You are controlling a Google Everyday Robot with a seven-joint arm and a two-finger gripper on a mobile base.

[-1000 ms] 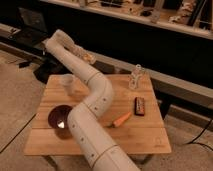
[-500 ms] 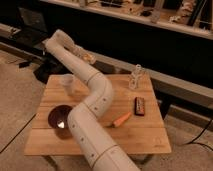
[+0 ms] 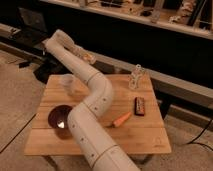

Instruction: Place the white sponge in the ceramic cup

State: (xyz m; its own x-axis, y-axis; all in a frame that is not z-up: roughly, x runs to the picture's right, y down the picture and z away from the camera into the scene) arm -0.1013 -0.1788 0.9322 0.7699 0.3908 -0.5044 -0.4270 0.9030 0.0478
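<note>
While the end effector hangs pinched narrow past the surface's far-left corner, I can't spot the white sponge, maybe held. Pale cup stands just left of it, nearer me. Next: lower over cup, release.

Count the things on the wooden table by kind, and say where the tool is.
Bowl: 1
Clear cup: 1
Clear bottle: 1
Carrot: 1
Dark bar: 1
Total: 5
Tool: past the table's far edge.
</note>
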